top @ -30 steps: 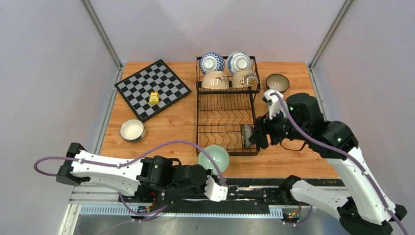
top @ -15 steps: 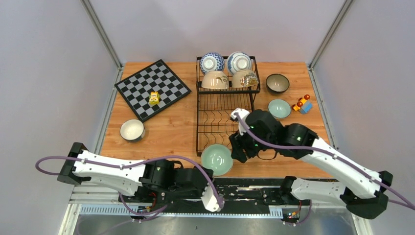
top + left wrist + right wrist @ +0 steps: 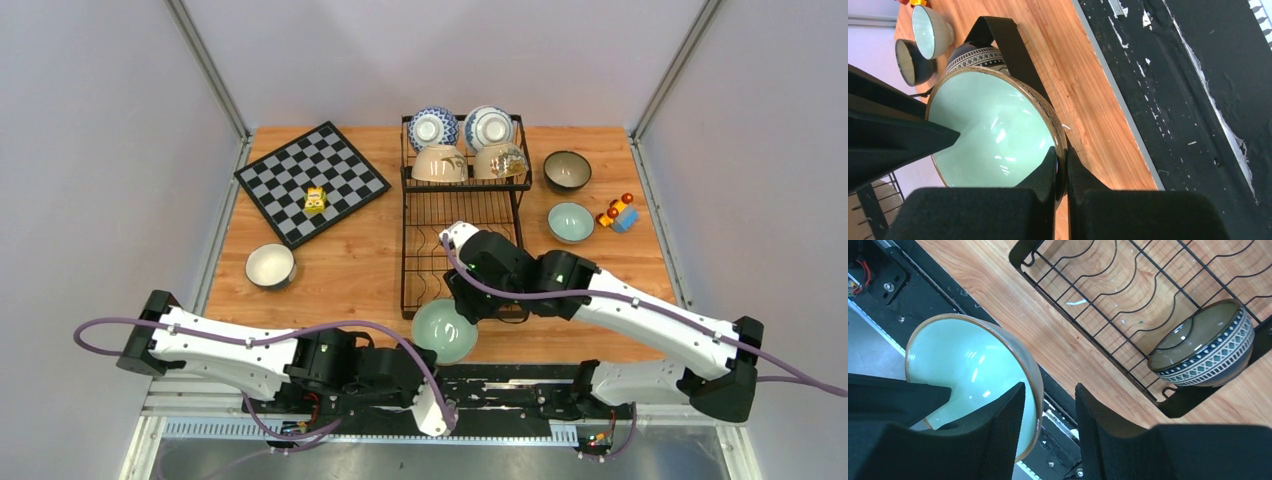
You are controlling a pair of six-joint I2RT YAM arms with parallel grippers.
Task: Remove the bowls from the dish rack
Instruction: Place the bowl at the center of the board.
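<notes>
Now my right gripper (image 3: 1048, 407), swung over from the right side of the dish rack (image 3: 464, 186), straddles the rim of the pale teal bowl (image 3: 443, 330) just in front of it, jaws half closed and not yet clamped. My left gripper (image 3: 1060, 160) pinches that rim tight. A handover seems under way; the patterned bowl (image 3: 1203, 345) waits in the lower tray.

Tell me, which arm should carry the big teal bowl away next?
Right, probably: the right pincer straddles the big teal bowl's rim, jaws apart, ready to close. The left pincer just pinches that same rim.
</notes>
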